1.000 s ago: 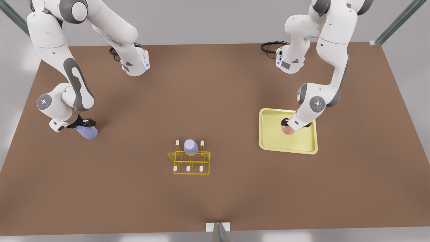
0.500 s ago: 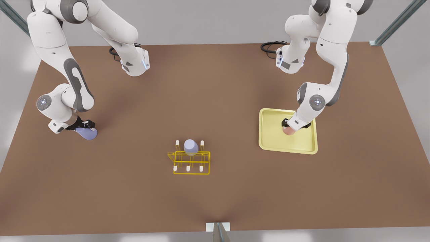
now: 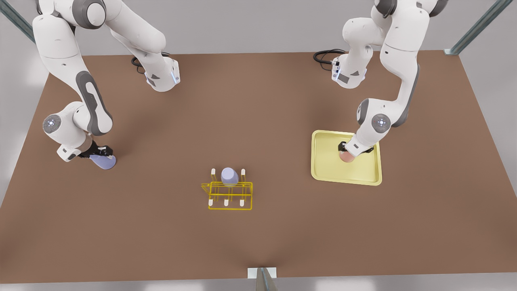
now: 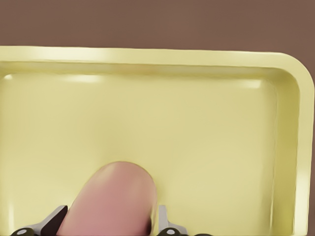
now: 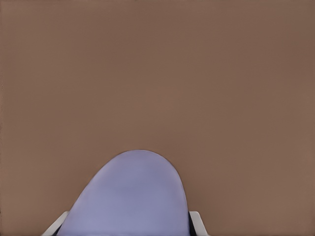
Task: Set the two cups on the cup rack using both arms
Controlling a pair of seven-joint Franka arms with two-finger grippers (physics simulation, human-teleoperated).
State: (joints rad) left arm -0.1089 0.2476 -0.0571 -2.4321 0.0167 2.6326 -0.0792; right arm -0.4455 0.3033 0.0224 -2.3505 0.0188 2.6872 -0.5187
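L gripper (image 3: 346,150) grips the salmon-pink cup (image 3: 345,157) over the pale-yellow tray (image 3: 323,169), frame right. R gripper (image 3: 98,152) grasps a lavender cup (image 3: 104,161), frame left. Wire cup rack (image 3: 230,196), lower centre, already holds another lavender cup (image 3: 229,176). Risk: arms converging on the rack could collide, or a tilted cup misses its peg.
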